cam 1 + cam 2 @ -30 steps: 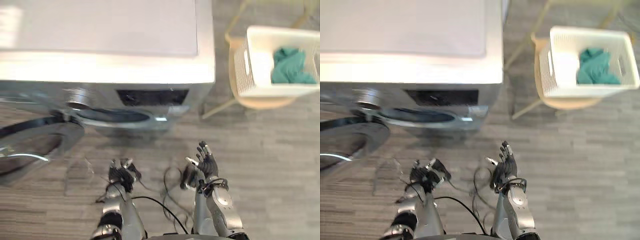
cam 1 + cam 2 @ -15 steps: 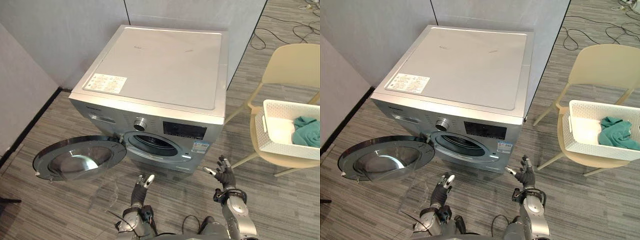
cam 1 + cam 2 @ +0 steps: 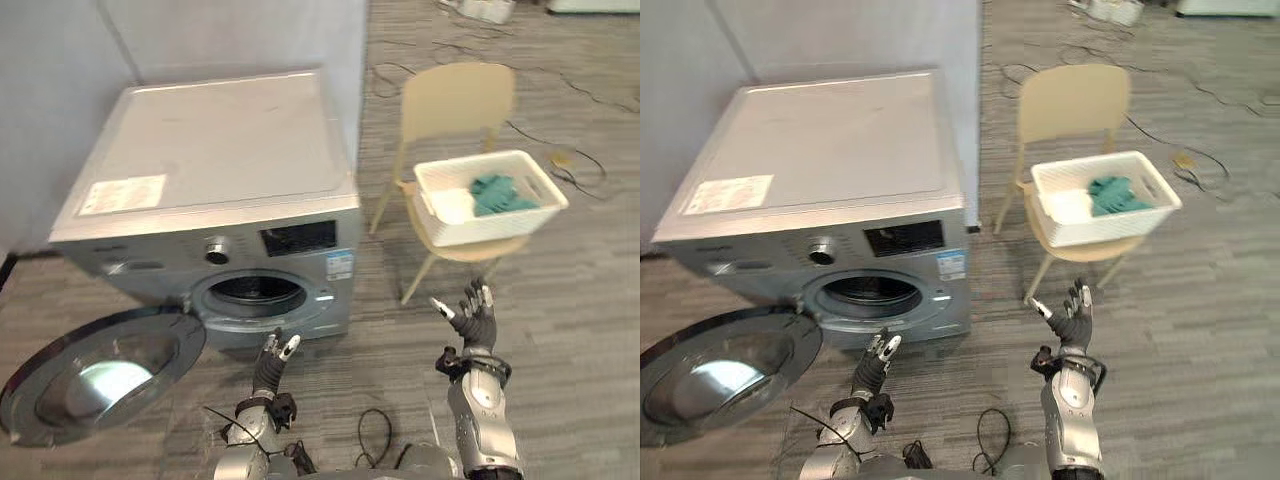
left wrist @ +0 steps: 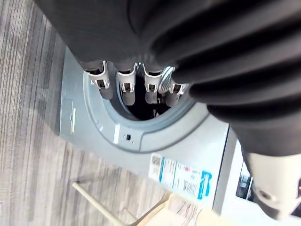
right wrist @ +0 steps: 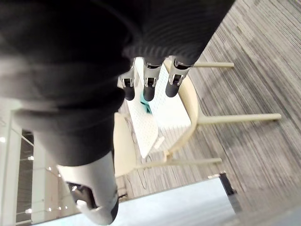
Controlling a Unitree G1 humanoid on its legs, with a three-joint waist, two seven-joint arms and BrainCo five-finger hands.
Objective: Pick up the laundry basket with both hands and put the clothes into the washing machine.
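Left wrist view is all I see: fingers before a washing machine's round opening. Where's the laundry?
Observer: Teal clothes lie in a white laundry basket on a beige chair, to the robot's right of the washing machine.
Operator: Is anything holding that basket?
Observer: No. The right hand hangs open in front of the chair, apart from it.
Operator: Is the machine's door in the way?
Observer: The door is swung wide open, to the left of the opening.

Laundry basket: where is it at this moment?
In the left eye view, the laundry basket sits on the cream chair, right of the washing machine, teal clothes inside, beyond the open right hand.
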